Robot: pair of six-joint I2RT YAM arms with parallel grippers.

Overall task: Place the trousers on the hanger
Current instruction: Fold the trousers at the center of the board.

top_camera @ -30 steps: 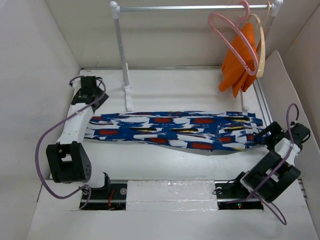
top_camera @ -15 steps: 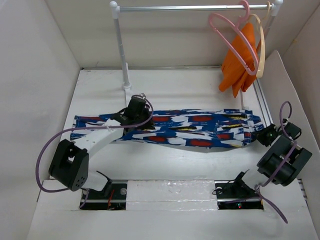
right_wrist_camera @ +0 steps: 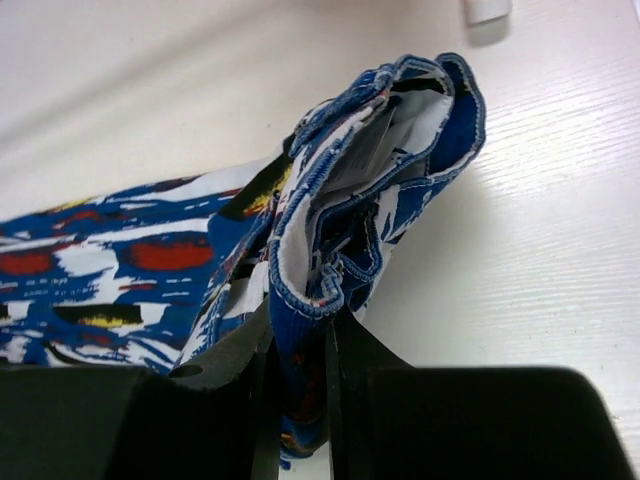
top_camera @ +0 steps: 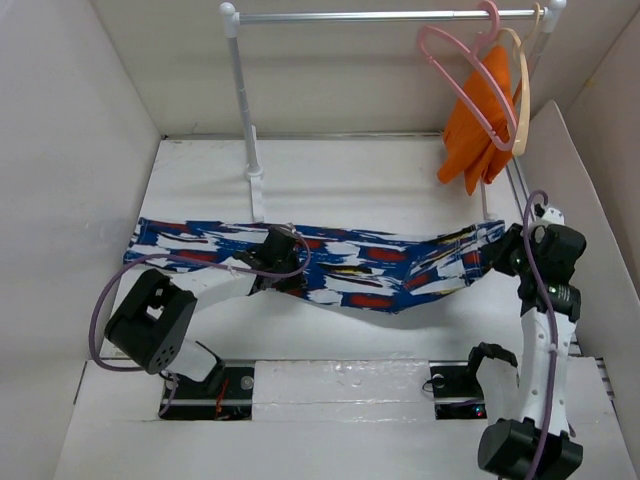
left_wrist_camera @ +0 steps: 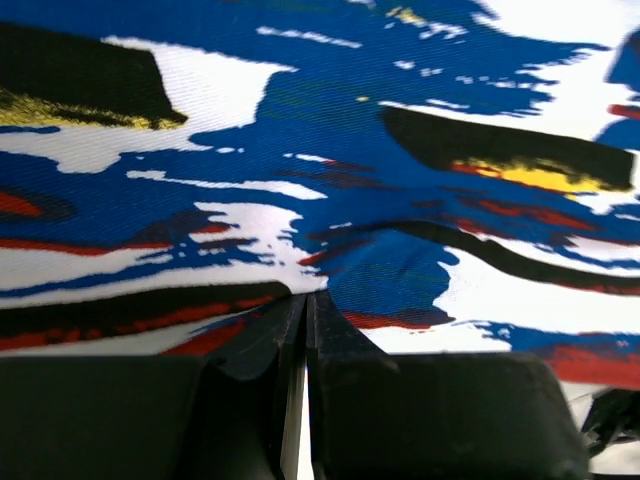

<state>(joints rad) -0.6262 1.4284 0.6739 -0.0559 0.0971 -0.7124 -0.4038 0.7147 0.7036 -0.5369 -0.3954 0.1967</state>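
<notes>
The trousers (top_camera: 360, 268), blue with white, red, black and yellow strokes, stretch across the table from left to right. My left gripper (top_camera: 276, 266) rests on their left-middle part. In the left wrist view it (left_wrist_camera: 306, 297) is shut, with the cloth (left_wrist_camera: 330, 130) puckered at its tips. My right gripper (top_camera: 506, 256) is shut on the bunched right end (right_wrist_camera: 370, 170), which stands up between its jaws (right_wrist_camera: 300, 318) and is lifted well off the table. The pink hanger (top_camera: 493, 20) hangs from the rail at the back right, well above both grippers.
A cream hanger (top_camera: 524, 90) with an orange cloth (top_camera: 475, 135) hangs just behind the pink one. The rail (top_camera: 380, 15) rests on a white post (top_camera: 245, 100), whose foot stands just beyond the trousers. White walls close in the table on the left, back and right.
My left gripper came from the trousers' far left end onto their middle and shut. The right gripper shut on the right end and lifted it. The trousers slid left.
</notes>
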